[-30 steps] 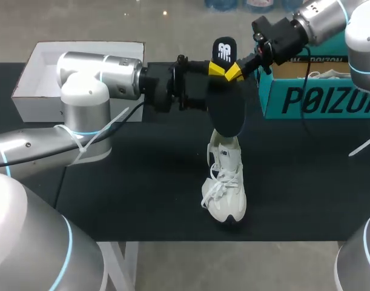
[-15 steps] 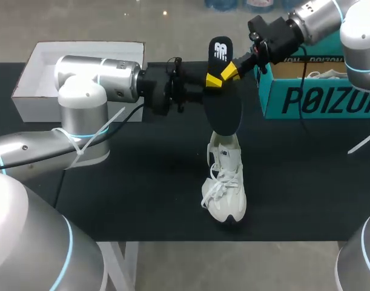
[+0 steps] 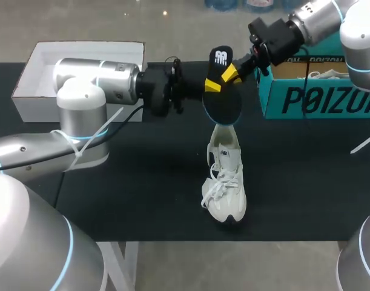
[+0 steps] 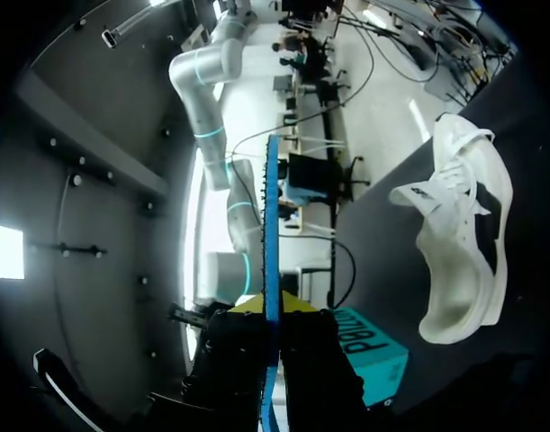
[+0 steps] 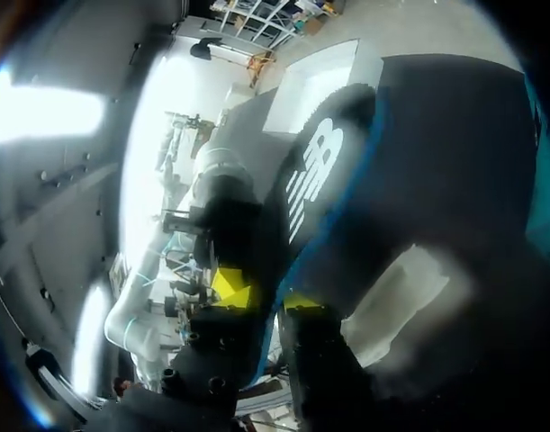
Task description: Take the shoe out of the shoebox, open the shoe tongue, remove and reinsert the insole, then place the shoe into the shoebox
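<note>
Insole point(image 3: 223, 106) hangs upright over white shoe point(image 3: 226, 182). The 2 pincers, left gripper point(image 3: 212, 85) and right gripper point(image 3: 232, 73), both clamp it near the top. Shoe rests on black table point(image 3: 142, 182).

Black table point(image 3: 142, 197) with white shoe point(image 3: 227, 182), teal shoebox point(image 3: 318, 100), white lid point(image 3: 33, 108)

Black table, unevenly lit
The table point(image 3: 142, 182) has a matte black top running across the head view from side to side. Its front edge is straight, with a pale leg point(image 3: 125, 264) below it, and a soft shadow darkens the middle.
</note>
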You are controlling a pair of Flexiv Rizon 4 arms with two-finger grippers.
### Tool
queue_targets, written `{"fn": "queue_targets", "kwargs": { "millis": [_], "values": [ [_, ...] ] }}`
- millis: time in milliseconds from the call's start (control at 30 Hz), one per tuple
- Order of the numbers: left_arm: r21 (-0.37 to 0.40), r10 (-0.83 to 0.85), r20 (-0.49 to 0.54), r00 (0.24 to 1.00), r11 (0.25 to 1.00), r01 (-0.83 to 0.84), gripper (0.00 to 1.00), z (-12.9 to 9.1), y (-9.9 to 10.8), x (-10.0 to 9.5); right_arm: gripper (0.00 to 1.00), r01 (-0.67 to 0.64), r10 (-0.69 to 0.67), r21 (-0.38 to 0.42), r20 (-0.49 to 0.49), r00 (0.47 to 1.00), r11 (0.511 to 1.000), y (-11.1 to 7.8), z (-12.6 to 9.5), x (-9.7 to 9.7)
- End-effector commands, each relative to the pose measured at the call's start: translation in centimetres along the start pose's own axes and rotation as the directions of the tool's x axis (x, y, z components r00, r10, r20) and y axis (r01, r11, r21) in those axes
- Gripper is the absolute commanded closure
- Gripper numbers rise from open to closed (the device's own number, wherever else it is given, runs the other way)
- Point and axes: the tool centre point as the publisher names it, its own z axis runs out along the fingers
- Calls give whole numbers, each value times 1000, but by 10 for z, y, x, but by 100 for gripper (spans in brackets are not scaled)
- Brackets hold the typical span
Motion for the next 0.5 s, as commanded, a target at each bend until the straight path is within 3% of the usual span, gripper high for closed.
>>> {"fn": "queue_targets", "kwargs": {
  "millis": [33, 233, 500],
  "values": [
    [-13, -8, -10, 1000, 1000, 8, 100, -3, -4, 2, 0, -12, 13, -7, 103, 995, 1000, -13, -14, 9],
    [-15, -33, -36, 999, 999, 32, 100, -6, -1, 10, 0, 34, -39, 25, 246, 969, 999, -36, -40, 27],
    [15, -62, -68, 996, 998, 63, 100, 0, 2, 21, 0, 130, -146, 66, 437, 888, 989, -59, -70, 75]
  ]
}}
